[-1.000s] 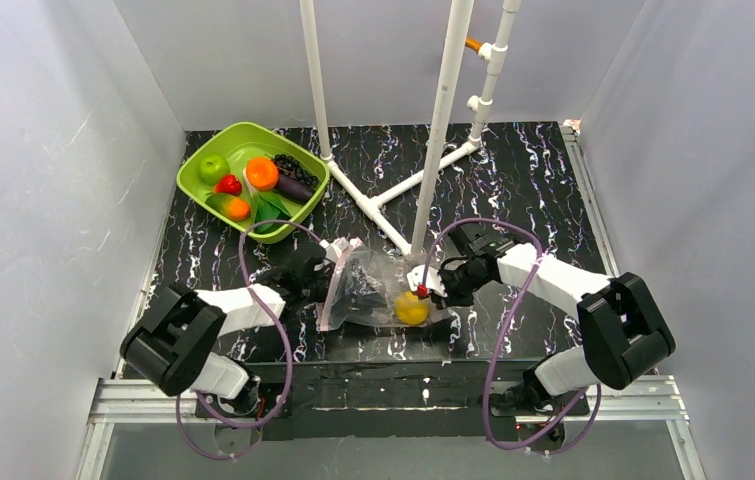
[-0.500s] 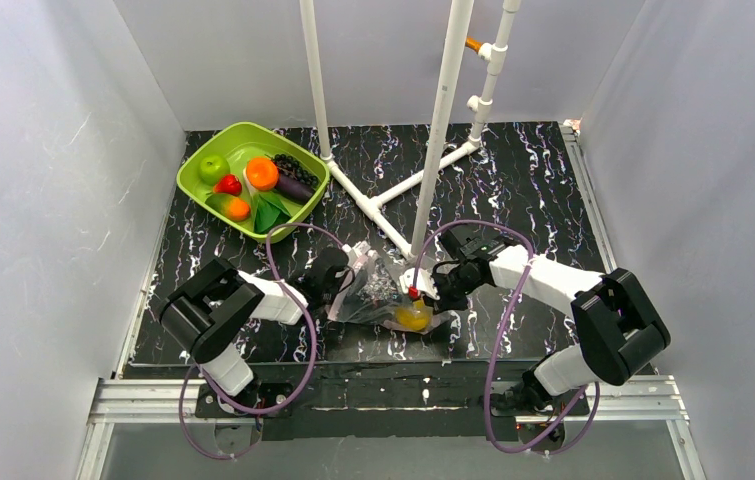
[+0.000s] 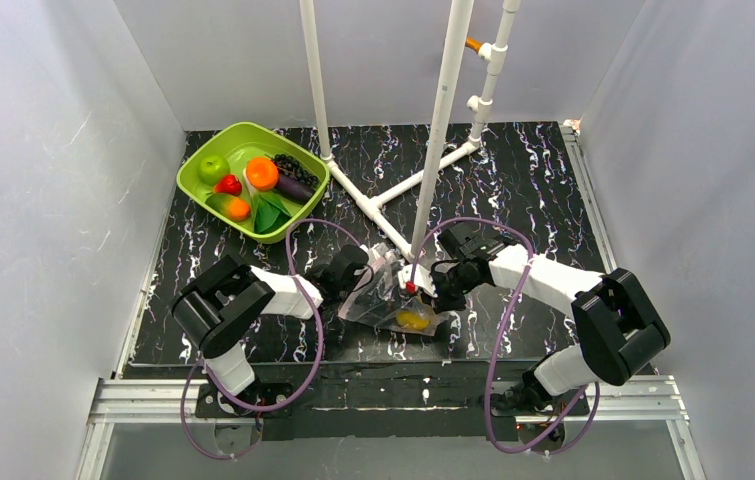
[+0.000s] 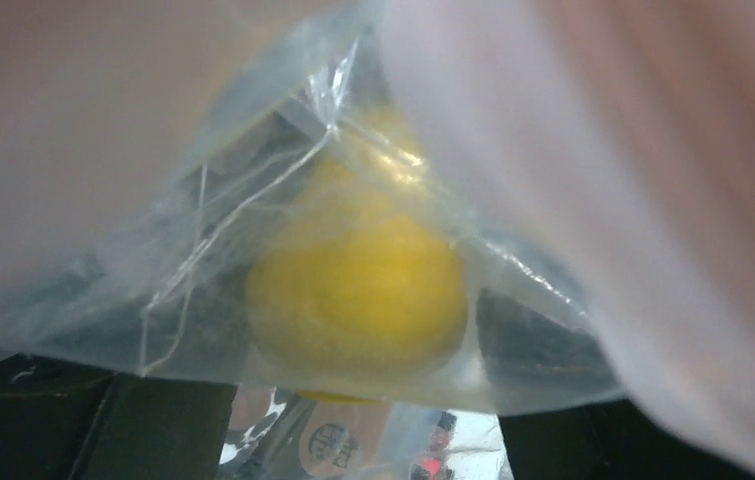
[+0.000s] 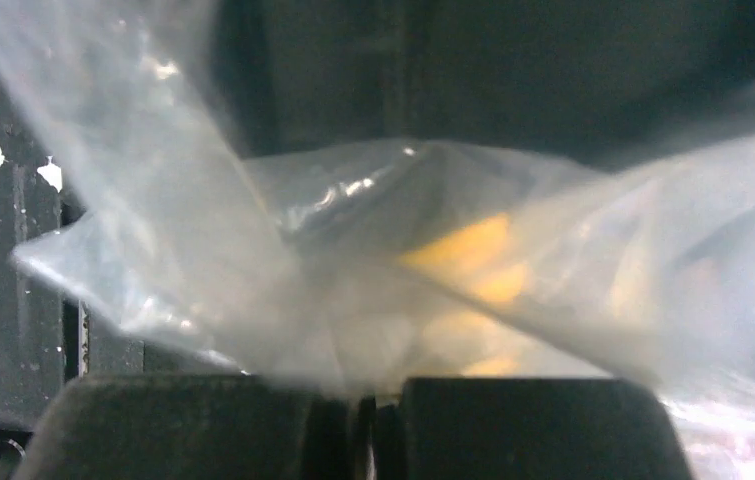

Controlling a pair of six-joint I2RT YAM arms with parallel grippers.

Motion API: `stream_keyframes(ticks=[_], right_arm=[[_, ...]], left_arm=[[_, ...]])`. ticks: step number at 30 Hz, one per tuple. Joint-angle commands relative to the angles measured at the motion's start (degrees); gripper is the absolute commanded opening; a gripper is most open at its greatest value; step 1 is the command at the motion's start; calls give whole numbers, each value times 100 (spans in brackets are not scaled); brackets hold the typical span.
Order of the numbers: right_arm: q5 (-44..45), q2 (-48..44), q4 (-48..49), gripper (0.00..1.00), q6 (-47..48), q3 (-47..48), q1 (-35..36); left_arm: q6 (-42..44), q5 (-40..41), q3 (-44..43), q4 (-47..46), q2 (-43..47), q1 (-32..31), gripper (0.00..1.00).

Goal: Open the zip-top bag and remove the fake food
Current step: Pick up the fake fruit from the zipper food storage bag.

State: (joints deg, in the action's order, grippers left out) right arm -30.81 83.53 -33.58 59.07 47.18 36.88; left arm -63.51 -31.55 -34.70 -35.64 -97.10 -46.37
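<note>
The zip-top bag (image 3: pixel 385 298) of clear crinkly plastic is lifted off the table at its right end. My right gripper (image 3: pixel 419 286) is shut on that plastic, its fingers (image 5: pixel 513 425) pressed together on the film. Inside the bag lies a yellow pear (image 3: pixel 413 319), which fills the left wrist view (image 4: pixel 358 300) and shows as a yellow blur through the film in the right wrist view (image 5: pixel 468 255). My left gripper (image 3: pixel 355 274) is open at the bag's left side, its dark fingers (image 4: pixel 33 420) wide apart with the pear ahead of them. More fake food, a green apple (image 3: pixel 213 167), an orange (image 3: pixel 262 173) and an eggplant (image 3: pixel 294 187), lies in the tray.
The lime-green tray (image 3: pixel 185 183) stands at the back left. A white pipe frame rises mid-table, with a pole (image 3: pixel 443 120) right behind the bag and base pipes (image 3: pixel 373 200) on the black marbled table (image 3: pixel 533 180). White walls close in both sides.
My left gripper has opened and moved right, up against the bag. The right gripper has barely moved, and the pear lies about where it was.
</note>
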Motion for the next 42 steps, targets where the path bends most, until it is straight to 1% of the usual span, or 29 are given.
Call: stream_keyframes(ticks=[1,4,5,7,9,12,16,20,23,27,32,38,42], right_arm=[[-251,-36,181,1,-91,240,82],[-254,-62,162,1,-42,213,82],[-277,-79,145,1,-4,213,82],[-280,-93,110,1,53,187,82],[-181,-108,106,1,108,156,82],[69,-144,119,1,185,107,11],[137,-256,126,1,195,74,-334],[151,-323,149,1,203,21,-548],[276,-282,150,1,227,10,-638],[300,-296,133,1,254,6,-800],[318,-311,68,1,343,2,-914],[231,-261,-298,1,576,108,-1101],[155,-423,-361,1,706,59,-1313]], left_arm=[[372,250,-245,891,50,-109,70],[456,438,-266,1135,126,-118,49],[485,494,-284,1193,151,-122,45],[531,539,-289,1255,214,-118,30],[556,570,-207,1314,351,-95,25],[625,631,49,1404,824,31,22],[734,533,400,1394,1413,293,17],[794,194,567,1288,1609,498,15],[781,-51,735,1107,1699,702,12],[796,-284,1024,1087,2128,1097,8],[947,-554,1103,1367,2645,1427,6],[1138,-886,1164,1648,2896,1738,5],[1380,-1077,1114,1990,3054,1870,4]])
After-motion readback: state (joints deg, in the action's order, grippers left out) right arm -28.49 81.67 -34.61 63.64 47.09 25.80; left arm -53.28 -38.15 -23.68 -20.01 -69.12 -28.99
